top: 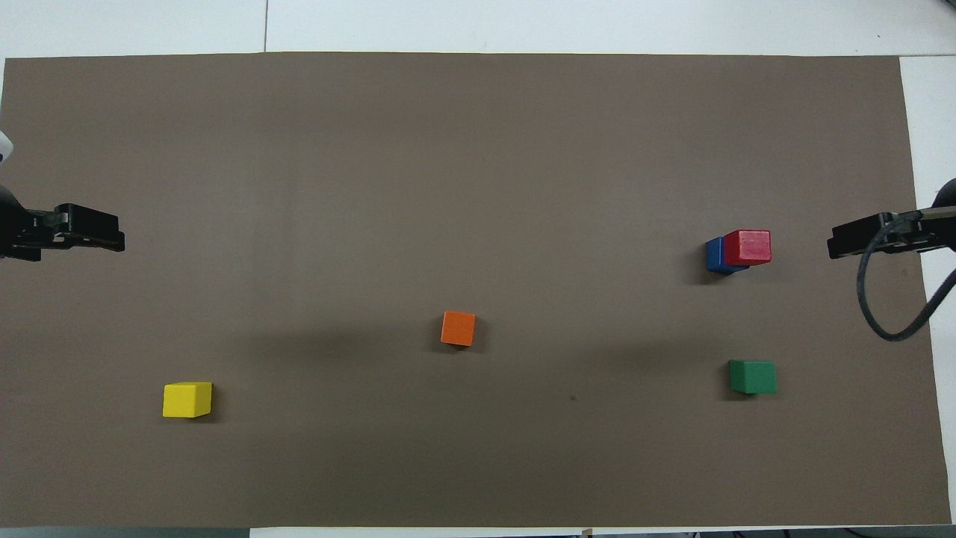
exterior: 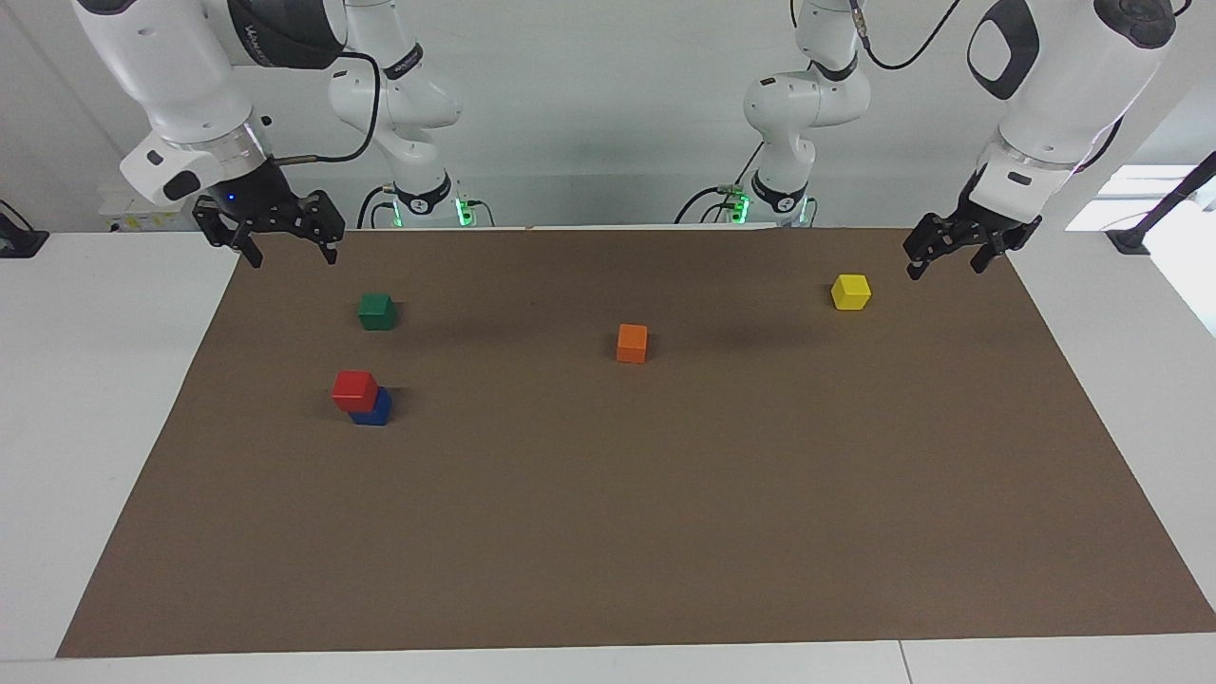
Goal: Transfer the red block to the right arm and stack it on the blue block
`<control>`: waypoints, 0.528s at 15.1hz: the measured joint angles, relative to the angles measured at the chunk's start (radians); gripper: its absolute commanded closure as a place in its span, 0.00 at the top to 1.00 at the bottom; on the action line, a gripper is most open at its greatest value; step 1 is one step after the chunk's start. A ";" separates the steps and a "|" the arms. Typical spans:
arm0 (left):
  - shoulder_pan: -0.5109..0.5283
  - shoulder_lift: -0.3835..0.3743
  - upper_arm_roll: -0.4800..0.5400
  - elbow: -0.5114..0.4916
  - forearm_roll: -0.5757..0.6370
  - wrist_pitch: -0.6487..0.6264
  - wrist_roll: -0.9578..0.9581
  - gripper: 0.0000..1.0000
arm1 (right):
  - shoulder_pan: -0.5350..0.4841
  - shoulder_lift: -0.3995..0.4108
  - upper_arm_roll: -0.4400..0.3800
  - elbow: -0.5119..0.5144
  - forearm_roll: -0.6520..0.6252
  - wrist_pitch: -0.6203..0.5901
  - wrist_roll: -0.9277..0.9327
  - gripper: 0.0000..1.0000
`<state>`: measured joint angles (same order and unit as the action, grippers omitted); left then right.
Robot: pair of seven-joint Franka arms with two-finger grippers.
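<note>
Red block (exterior: 354, 389) on blue block (exterior: 373, 410), sitting skewed toward the right arm's end so part of the blue top shows. Stack on brown mat (exterior: 608, 532), toward the right arm's end of the table. Green block (exterior: 377, 311) nearer to the robots than the stack, well apart from it. Orange block (exterior: 632, 342) near mid-mat, alone. Yellow block (exterior: 850, 292) toward the left arm's end, close to the robots.

Right gripper (exterior: 291, 249) raised over the mat's edge at its own end, fingers spread wide, holding nothing, blue light at the wrist; well apart from the stack and the green block. Left gripper (exterior: 950, 261) raised over the mat's edge at its own end, well apart from the yellow block, fingers parted, holding nothing. Left arm waiting, right arm still moving, both clear of every block. Same layout seen from overhead: red block (top: 747, 247) overlapping blue block (top: 717, 255), grippers at the mat's two ends.
</note>
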<state>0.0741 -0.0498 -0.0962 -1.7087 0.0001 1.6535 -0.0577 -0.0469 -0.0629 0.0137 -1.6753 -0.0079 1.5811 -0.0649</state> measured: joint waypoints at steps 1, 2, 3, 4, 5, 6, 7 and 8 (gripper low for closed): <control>0.000 0.000 0.000 0.000 0.000 0.000 0.000 1.00 | 0.023 -0.001 -0.031 0.001 0.001 0.000 -0.003 1.00; 0.000 0.000 0.000 0.000 0.000 0.000 0.000 1.00 | 0.066 -0.001 -0.079 0.002 0.002 0.000 -0.003 1.00; 0.000 0.000 0.000 0.000 0.000 0.000 0.000 1.00 | 0.112 0.000 -0.127 0.006 0.002 0.000 -0.003 1.00; 0.000 0.000 0.000 0.000 0.000 0.000 0.000 1.00 | 0.141 0.002 -0.160 0.014 0.002 0.000 -0.003 1.00; 0.000 0.000 0.000 0.000 0.000 0.000 0.000 1.00 | 0.152 0.005 -0.175 0.021 0.002 -0.001 -0.003 1.00; 0.000 0.000 0.000 0.000 0.000 0.000 0.000 1.00 | 0.152 0.006 -0.180 0.026 0.002 -0.005 -0.003 1.00; 0.000 0.000 0.000 0.000 0.000 0.000 0.000 1.00 | 0.148 0.005 -0.180 0.029 0.002 -0.012 -0.003 1.00; 0.000 0.000 0.000 0.000 0.000 0.000 0.000 1.00 | 0.140 0.005 -0.173 0.029 0.002 -0.016 -0.003 1.00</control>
<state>0.0741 -0.0498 -0.0962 -1.7087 0.0001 1.6535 -0.0577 0.0931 -0.0575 -0.1593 -1.6461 -0.0063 1.5655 -0.0683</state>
